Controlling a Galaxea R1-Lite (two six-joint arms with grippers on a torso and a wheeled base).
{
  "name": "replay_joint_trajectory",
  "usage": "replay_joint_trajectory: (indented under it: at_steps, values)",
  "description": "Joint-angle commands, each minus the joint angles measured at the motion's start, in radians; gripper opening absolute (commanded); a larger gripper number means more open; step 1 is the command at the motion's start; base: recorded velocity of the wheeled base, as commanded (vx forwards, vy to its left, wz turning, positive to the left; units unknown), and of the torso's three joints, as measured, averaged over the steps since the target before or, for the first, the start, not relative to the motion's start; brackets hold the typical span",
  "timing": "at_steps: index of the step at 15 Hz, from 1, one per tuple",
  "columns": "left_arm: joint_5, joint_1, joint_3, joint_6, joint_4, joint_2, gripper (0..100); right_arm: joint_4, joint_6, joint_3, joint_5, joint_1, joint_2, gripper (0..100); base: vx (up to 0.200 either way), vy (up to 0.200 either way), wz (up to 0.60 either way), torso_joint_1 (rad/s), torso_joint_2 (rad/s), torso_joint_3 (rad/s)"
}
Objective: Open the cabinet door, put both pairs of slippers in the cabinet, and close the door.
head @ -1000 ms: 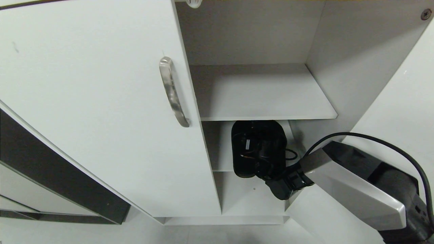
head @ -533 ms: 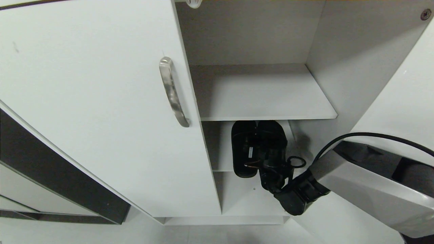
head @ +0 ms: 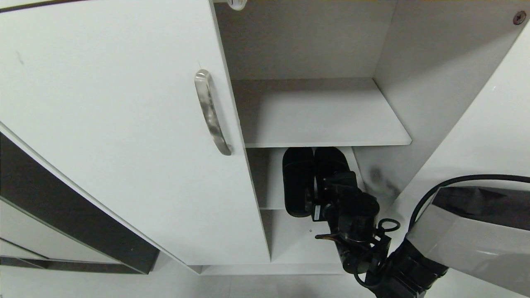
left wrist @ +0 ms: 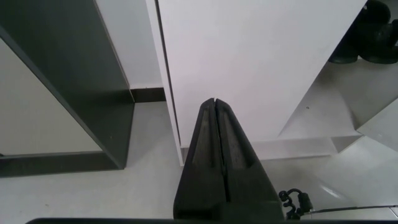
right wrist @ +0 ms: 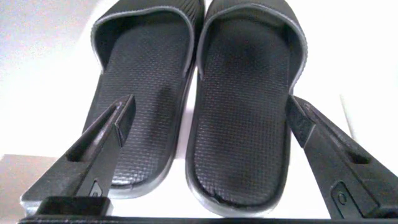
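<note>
A pair of black slippers (head: pixel 299 182) (right wrist: pixel 245 124) lies side by side on the lower shelf (head: pixel 273 182) of the white cabinet, toes pointing inward. My right gripper (head: pixel 333 192) (right wrist: pixel 208 106) hangs just in front of their heels, open. Its fingers (right wrist: pixel 102 134) are spread less wide than the pair and hold nothing. The cabinet's right door (head: pixel 488 124) stands swung open; the left door (head: pixel 124 124) with its metal handle (head: pixel 211 111) is closed. My left gripper (left wrist: pixel 214 124) is shut on nothing, low in front of the closed left door's bottom edge.
An upper shelf (head: pixel 323 111) sits bare above the slippers. The left door's edge bounds the compartment on the left. A dark-fronted unit (head: pixel 62 207) (left wrist: pixel 56 74) stands left of the cabinet, with light floor (left wrist: pixel 112 193) in front.
My right arm has pulled back out of the cabinet toward the lower right. The slippers stay on the lower shelf, now less covered by the gripper.
</note>
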Motion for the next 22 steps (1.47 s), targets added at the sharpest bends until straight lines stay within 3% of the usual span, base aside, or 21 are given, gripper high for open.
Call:
replay_joint_trajectory:
  at_steps: [1,3,10,22]
  values:
    - [0.0,0.0,0.0,0.0,0.0,0.0,0,-0.001,0.0,0.013,0.0,0.009,-0.024,100,0.0,0.0,0.0,0.0,0.0,0.0]
    - [0.0,0.0,0.0,0.0,0.0,0.002,0,-0.001,0.0,0.015,0.0,0.022,-0.023,100,0.0,0.0,0.0,0.0,0.0,0.0]
    - [0.0,0.0,0.0,0.0,0.0,0.0,0,0.0,-0.002,0.026,0.0,0.045,-0.018,100,-0.2,0.0,0.0,0.001,0.0,0.002]
    - [0.003,0.0,0.0,-0.005,0.0,0.0,0,0.0,-0.002,0.053,0.003,0.067,-0.017,100,0.0,0.0,0.0,0.0,0.0,0.0]
